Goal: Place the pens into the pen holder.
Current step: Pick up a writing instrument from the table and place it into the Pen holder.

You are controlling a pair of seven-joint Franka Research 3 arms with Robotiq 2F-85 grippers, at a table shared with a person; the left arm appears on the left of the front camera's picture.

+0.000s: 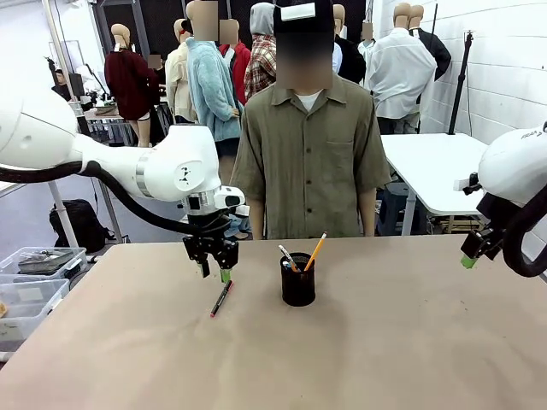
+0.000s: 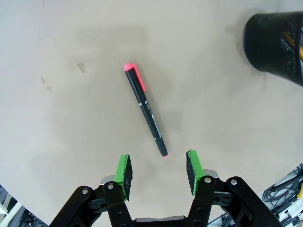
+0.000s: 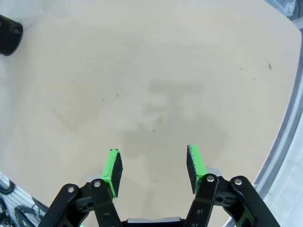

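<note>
A black pen with red ends (image 1: 221, 299) (image 2: 145, 108) lies flat on the tan table, left of the black pen holder (image 1: 297, 279) (image 2: 277, 40). A yellow-orange pen (image 1: 315, 252) and a pale grey-white pen (image 1: 288, 257) stand in the holder, leaning apart. My left gripper (image 1: 214, 272) (image 2: 158, 170) hangs open just above the near tip of the black pen, nothing between its fingers. My right gripper (image 1: 468, 260) (image 3: 154, 169) is open over bare table near the right edge, far from the holder (image 3: 9, 34).
A person in an olive shirt (image 1: 310, 158) stands at the far side behind the holder. Clear plastic bins (image 1: 34, 286) sit off the table's left edge. A white table (image 1: 436, 171) stands at the back right. The table's right edge (image 3: 284, 137) runs close to my right gripper.
</note>
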